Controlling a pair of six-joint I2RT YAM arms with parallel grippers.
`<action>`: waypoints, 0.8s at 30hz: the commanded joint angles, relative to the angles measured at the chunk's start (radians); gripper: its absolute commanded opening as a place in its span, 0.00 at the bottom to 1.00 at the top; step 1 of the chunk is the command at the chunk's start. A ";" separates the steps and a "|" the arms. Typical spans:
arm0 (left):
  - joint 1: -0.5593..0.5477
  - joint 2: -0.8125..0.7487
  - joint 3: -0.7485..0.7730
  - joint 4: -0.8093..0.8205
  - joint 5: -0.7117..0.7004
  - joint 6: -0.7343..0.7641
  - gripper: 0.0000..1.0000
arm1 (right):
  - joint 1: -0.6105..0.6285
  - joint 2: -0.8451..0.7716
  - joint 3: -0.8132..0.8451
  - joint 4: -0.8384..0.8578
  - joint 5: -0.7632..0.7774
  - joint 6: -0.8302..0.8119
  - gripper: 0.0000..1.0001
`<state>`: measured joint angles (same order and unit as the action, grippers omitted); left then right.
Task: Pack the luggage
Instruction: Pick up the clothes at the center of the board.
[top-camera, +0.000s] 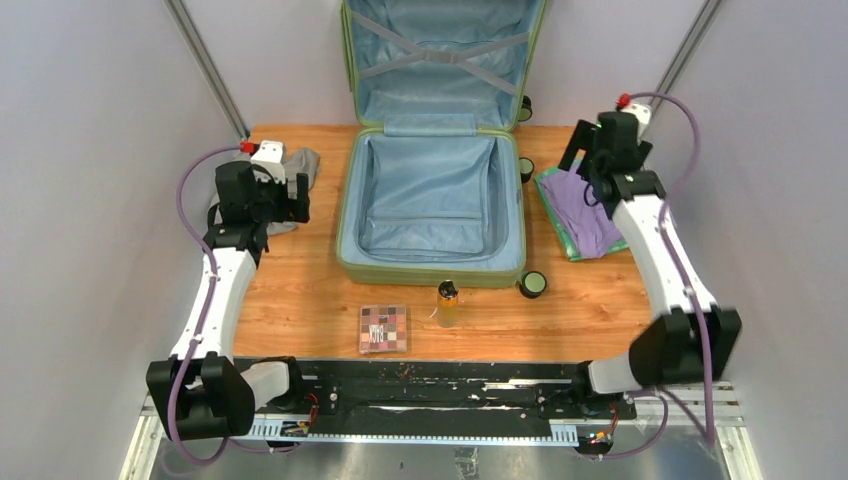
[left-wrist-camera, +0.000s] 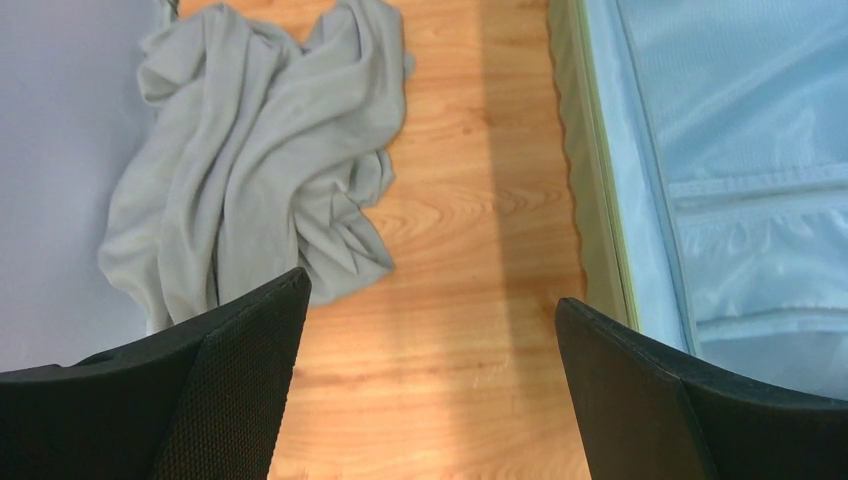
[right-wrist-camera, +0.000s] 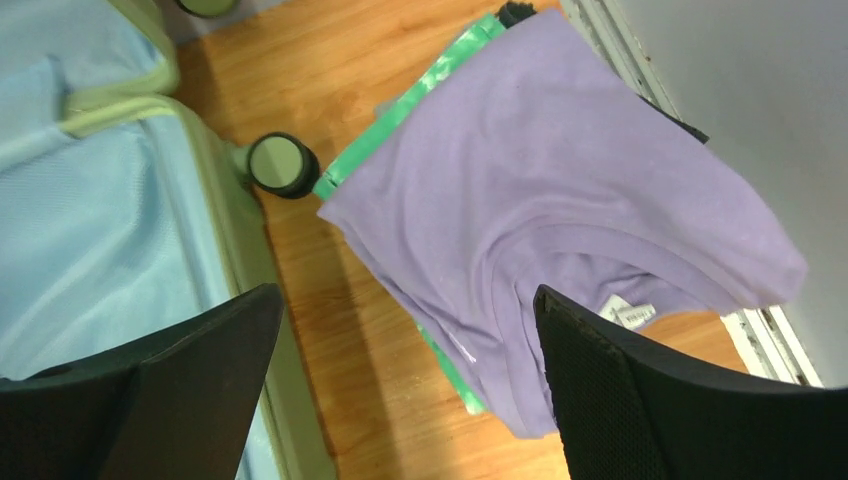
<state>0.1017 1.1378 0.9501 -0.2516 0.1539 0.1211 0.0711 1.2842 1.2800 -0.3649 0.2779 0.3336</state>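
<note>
My left fingers (left-wrist-camera: 250, 380) stand wide, grey cloth (left-wrist-camera: 250, 150) just ahead; right fingers (right-wrist-camera: 620, 380) wide, purple shirt (right-wrist-camera: 560, 190) beneath. I should pinch a thick fold, then cross to the luggage (top-camera: 430, 272).

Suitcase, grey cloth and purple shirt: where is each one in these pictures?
suitcase (top-camera: 430, 200), top view, bare blue lining of the lower half.
grey cloth (left-wrist-camera: 250, 150), left wrist view, middle of its folds.
purple shirt (right-wrist-camera: 560, 190), right wrist view, its flat middle.

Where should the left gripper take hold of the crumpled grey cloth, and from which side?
Probably a raised fold near the middle of the grey cloth, from straight above: it lies crumpled with ridges standing up, while its edges lie flat.
</note>
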 joint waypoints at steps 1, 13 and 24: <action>0.002 -0.016 0.033 -0.152 0.019 0.015 1.00 | 0.083 0.223 0.161 -0.262 0.191 -0.056 1.00; 0.001 -0.027 0.007 -0.195 0.053 0.034 1.00 | 0.151 0.672 0.565 -0.311 0.338 -0.099 0.97; 0.001 -0.031 -0.009 -0.191 0.066 0.041 1.00 | 0.153 0.969 0.847 -0.397 0.438 -0.088 0.91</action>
<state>0.1017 1.1328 0.9565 -0.4274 0.1989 0.1478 0.2173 2.1891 2.0411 -0.6838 0.6472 0.2489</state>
